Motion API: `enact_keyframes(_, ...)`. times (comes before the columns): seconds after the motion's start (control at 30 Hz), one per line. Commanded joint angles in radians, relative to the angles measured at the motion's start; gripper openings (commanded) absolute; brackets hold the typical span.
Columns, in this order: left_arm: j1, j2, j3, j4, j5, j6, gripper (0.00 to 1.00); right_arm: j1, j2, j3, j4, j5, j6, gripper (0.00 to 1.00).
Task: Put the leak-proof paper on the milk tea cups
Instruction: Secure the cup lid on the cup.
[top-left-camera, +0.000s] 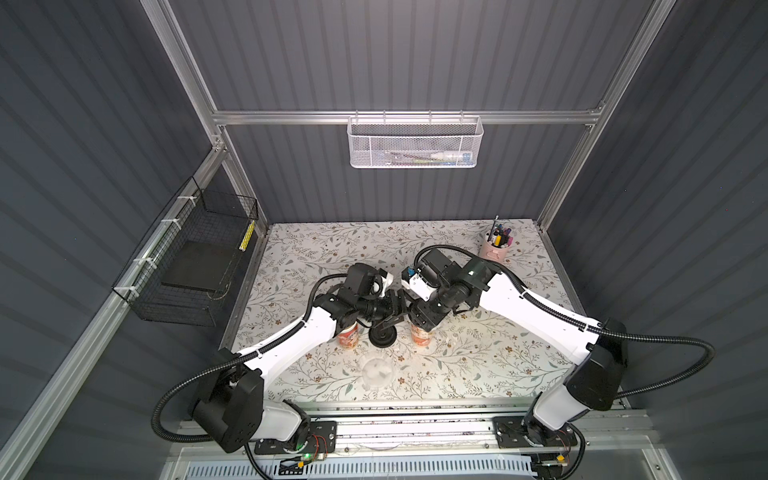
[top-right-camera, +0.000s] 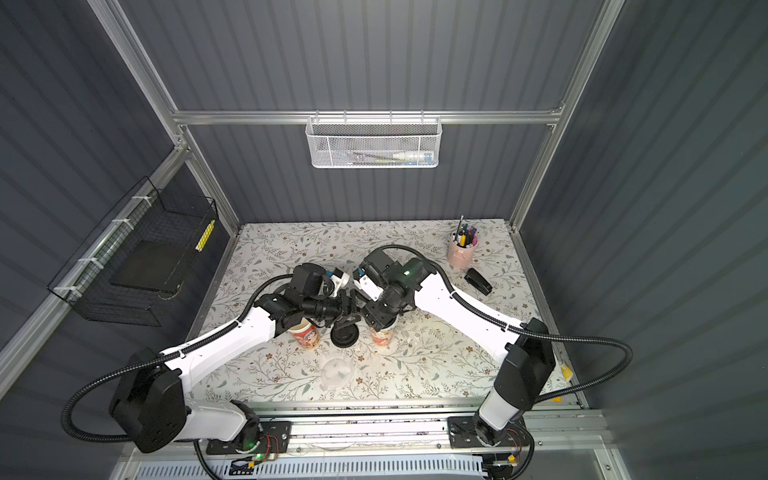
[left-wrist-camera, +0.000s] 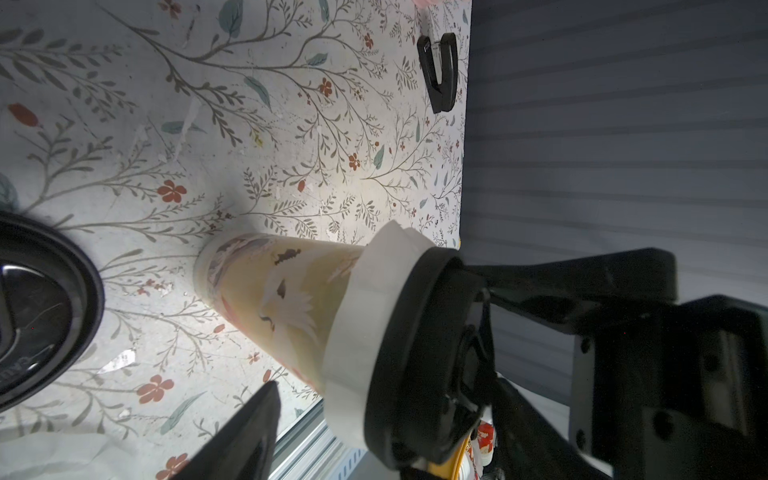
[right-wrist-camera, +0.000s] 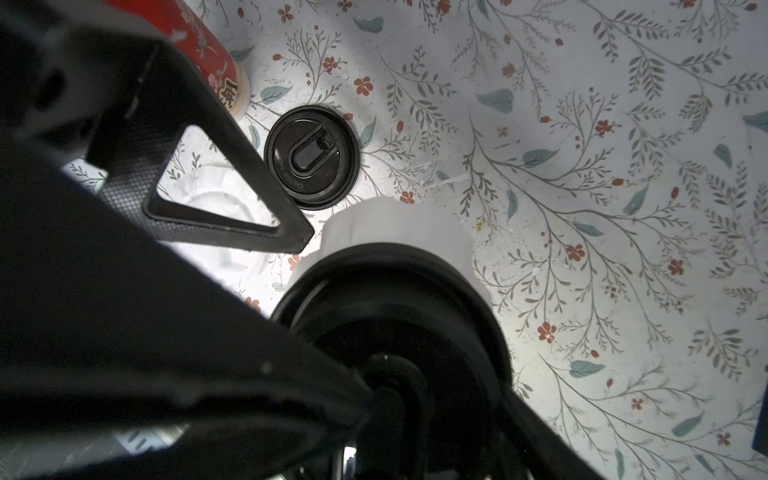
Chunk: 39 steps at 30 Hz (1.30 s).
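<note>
Because it must seal, thin whitish leak-proof paper (left-wrist-camera: 365, 316) is pinned on the orange-red paper cup (left-wrist-camera: 266, 299) by a black round plastic lid (left-wrist-camera: 415, 353) the right gripper (left-wrist-camera: 469, 328) seemingly clamps; the left gripper (top-left-camera: 397, 313), at nine o'clock, hides its spread.

The left cup (top-right-camera: 307, 338) and the right cup (top-left-camera: 420, 338), tall and orange-red, stand upright on the tabletop (top-left-camera: 478, 365), a little apart. A white paper sheet (left-wrist-camera: 365, 316) hugs the right cup's rim. Another see-through sheet (top-left-camera: 376, 371) lies flat just in front.
</note>
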<state>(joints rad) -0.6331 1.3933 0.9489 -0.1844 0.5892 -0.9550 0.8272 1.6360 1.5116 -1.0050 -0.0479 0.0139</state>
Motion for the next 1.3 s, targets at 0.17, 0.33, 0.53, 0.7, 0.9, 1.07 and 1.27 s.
enact_keyframes(0.17, 0.006, 0.051, -0.04, -0.061, 0.028, 0.026, 0.66, 0.01, 0.116, -0.095, -0.094, -0.082, 0.001, 0.8)
enact_keyframes(0.33, 0.006, 0.08, -0.045, -0.143, -0.007, 0.061, 0.58, 0.009, 0.107, -0.065, -0.088, -0.068, 0.016, 0.82)
enact_keyframes(0.53, 0.004, 0.092, -0.059, -0.183, -0.045, 0.068, 0.56, 0.005, 0.085, 0.047, -0.102, -0.039, 0.037, 0.89)
enact_keyframes(0.7, 0.004, 0.099, -0.067, -0.212, -0.07, 0.077, 0.56, 0.0, 0.046, 0.137, -0.1, -0.031, 0.047, 0.94)
enact_keyframes(0.9, 0.004, 0.097, -0.089, -0.221, -0.089, 0.072, 0.56, -0.011, -0.002, 0.21, -0.081, -0.041, 0.077, 0.99)
enact_keyframes(1.07, 0.004, 0.107, -0.093, -0.216, -0.101, 0.066, 0.56, -0.044, -0.051, 0.258, -0.067, -0.074, 0.135, 0.99)
enact_keyframes(1.27, 0.005, 0.116, -0.078, -0.228, -0.113, 0.073, 0.56, -0.167, -0.259, 0.054, 0.052, -0.167, 0.468, 0.9)
